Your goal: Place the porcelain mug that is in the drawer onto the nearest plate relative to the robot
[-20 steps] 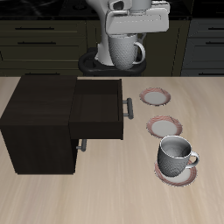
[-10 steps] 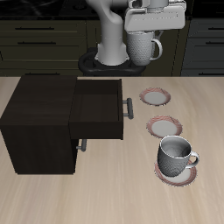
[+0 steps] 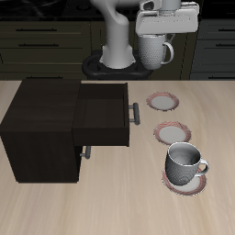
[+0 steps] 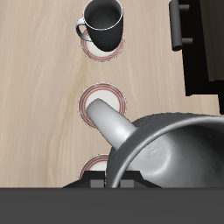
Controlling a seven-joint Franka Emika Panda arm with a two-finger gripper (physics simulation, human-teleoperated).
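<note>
Ext. view: tool point(image 3: 156, 20) up high, clamped on rim of porcelain mug point(image 3: 154, 50), mug hanging under it, well off the counter point(image 3: 110, 202), handle sticking out sideways. Robot point(image 3: 117, 37) arm rising behind, base at counter's back. Straight below the tool, nearest the base: plate point(image 3: 164, 100), bare. Further toward front edge from the tool: middle saucer point(image 3: 171, 133), also bare, then front saucer point(image 3: 186, 182) carrying second mug point(image 3: 184, 163). Count: 3 saucers in a row, 2 mugs, 1 carried + 1 parked. Off to the side of the tool, lower: drawer point(image 3: 101, 114) pulled open out of dark cabinet point(image 3: 41, 128), grey bar handle on its front, inside looks dark, contents not clear.

Wrist view: held mug point(image 4: 166, 149) fills lower right of frame right at the tool, handle point(image 4: 109, 122) poking out. Plate point(image 4: 94, 164) mostly hidden behind mug, only a rim sliver. Beyond it middle saucer point(image 4: 101, 101), partly covered by handle; farthest from the tool, second mug point(image 4: 102, 22) on front saucer point(image 4: 92, 48). Drawer front w/ bar handle point(image 4: 179, 24) at edge. Tool fingers visible at bottom here.
</note>
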